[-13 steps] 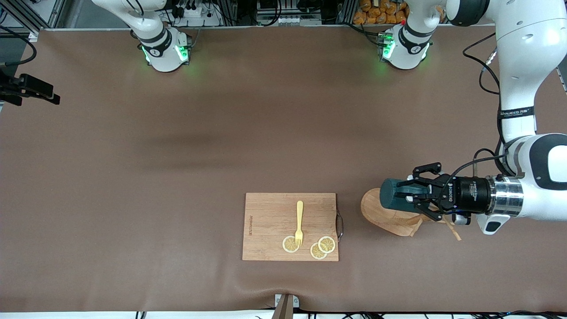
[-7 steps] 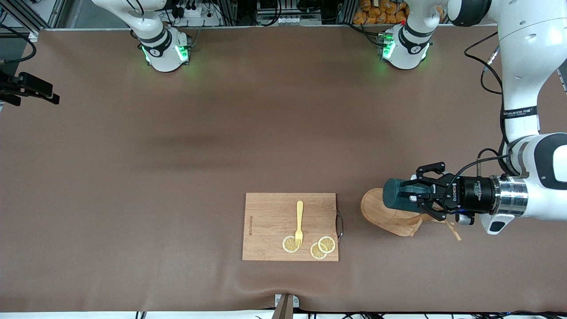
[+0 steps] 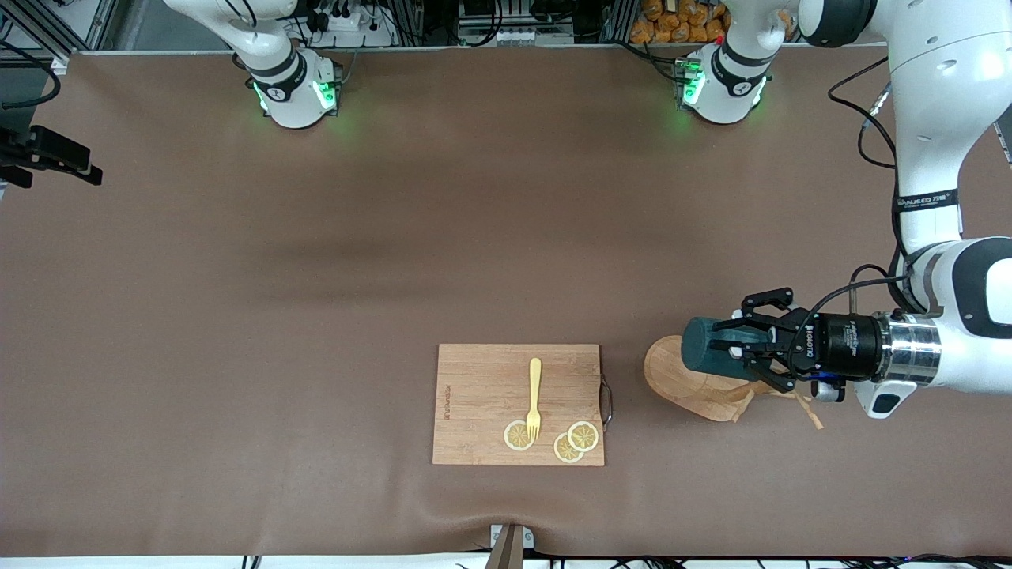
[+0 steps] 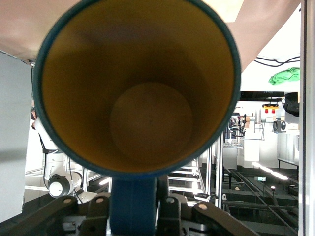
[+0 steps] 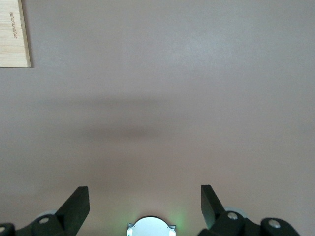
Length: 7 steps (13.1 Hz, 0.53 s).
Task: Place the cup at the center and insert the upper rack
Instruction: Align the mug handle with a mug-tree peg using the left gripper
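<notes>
**Cup held sideways in the air over the rack**

The cup [image 3: 706,344], dark teal outside, is up off the table, tipped on its side with its closed bottom pointing toward the right arm's end. The left gripper [image 3: 731,344] is clamped on it at the handle side; in the left wrist view the tan-yellow inside [image 4: 138,88] fills most of the picture, mouth facing the camera, with the teal handle strip [image 4: 133,206] running down between the gripper's dark fingers [image 4: 170,214].

Directly under gripper and cup lies the upper rack [image 3: 692,386], tipped over on the brown table [image 3: 316,316]: oval base toward the cutting board, thin pegs sticking out toward the left arm's end, beneath the wrist. Cup and rack overlap in the front view; whether they touch I cannot tell.

Beside the rack, toward the right arm's end from the gripper, sits the cutting board [image 3: 482,379], flat. On it: a yellow fork [image 3: 534,398], tines over one of three lemon slices [image 3: 583,435].

The right gripper [image 5: 145,199] waits, fingers spread wide over bare table, holding nothing; a corner of the board shows at the edge of its view.
</notes>
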Motion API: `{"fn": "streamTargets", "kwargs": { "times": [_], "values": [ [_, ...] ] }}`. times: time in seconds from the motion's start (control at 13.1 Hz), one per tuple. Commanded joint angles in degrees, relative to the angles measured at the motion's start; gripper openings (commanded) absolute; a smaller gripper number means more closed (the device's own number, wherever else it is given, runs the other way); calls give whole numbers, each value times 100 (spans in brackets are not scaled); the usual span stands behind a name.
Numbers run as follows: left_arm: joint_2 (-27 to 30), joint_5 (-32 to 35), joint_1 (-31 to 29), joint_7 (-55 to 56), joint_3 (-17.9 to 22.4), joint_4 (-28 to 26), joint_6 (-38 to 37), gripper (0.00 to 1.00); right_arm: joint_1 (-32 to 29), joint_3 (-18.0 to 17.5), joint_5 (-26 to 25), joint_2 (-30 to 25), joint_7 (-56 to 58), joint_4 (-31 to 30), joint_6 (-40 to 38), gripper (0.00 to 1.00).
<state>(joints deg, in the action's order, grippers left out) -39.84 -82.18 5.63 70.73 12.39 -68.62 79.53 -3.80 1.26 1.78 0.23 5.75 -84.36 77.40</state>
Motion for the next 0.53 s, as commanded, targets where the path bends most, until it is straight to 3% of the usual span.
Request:
{"fn": "streamTargets", "kwargs": {
  "times": [0.0,0.46],
  "values": [
    [29,-131,17,-156,-9,-2,-78,0,2,-3,24,12,-31,95,-58,100],
    [82,-201,-141,-191,-61,15,-210,0,11,-3,24,12,-31,95,-50,100]
  ]
}}
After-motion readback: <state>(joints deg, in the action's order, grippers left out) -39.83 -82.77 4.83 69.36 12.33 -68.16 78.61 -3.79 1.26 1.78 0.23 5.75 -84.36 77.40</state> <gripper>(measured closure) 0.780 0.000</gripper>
